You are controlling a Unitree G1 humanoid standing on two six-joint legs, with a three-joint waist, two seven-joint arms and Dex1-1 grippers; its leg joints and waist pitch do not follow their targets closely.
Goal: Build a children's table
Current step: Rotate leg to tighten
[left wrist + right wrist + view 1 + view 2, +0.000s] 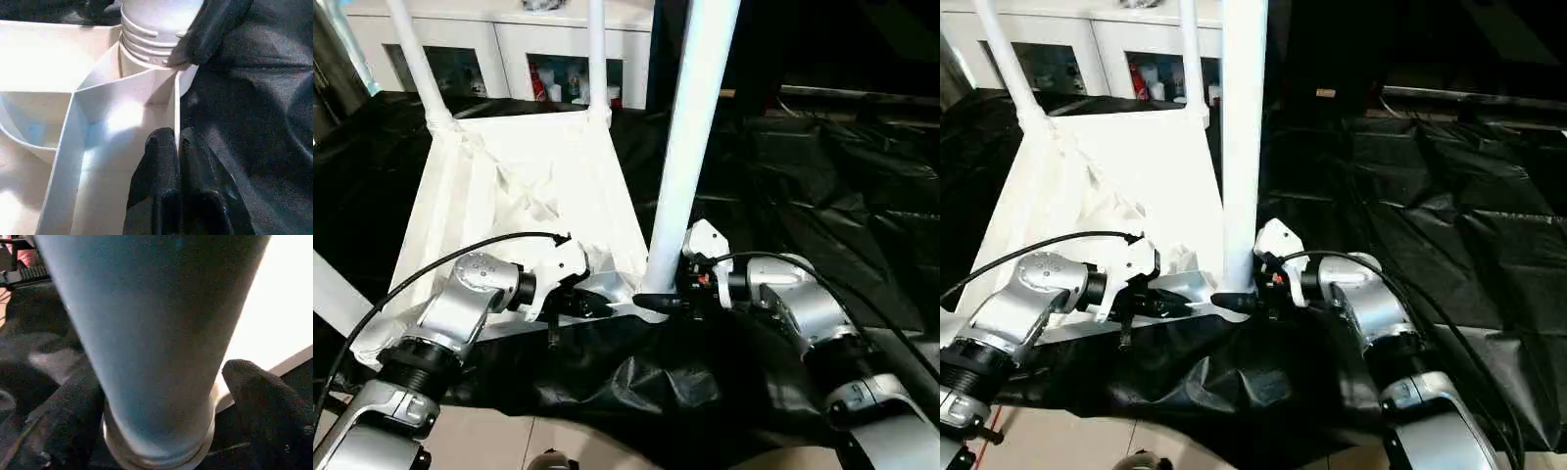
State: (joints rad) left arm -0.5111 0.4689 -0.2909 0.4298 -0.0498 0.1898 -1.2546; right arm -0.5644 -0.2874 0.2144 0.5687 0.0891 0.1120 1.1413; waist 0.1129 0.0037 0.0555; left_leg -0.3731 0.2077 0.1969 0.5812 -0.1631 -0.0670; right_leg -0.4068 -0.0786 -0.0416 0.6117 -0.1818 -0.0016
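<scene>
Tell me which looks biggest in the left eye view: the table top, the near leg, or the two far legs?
1. Table top, biggest.
2. Near leg; closeness to the camera may inflate it.
3. Far left leg and far right leg look alike and run off the picture.

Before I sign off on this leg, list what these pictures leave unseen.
- Near leg: its top is cut off by the head views' upper edge.
- Whether its threads are fully seated: the right pincer's fingertip covers part of the joint in the left wrist view.
- Fourth leg: a white bar at the left edge, mostly cut off.
- Cabinet contents: too small.
</scene>
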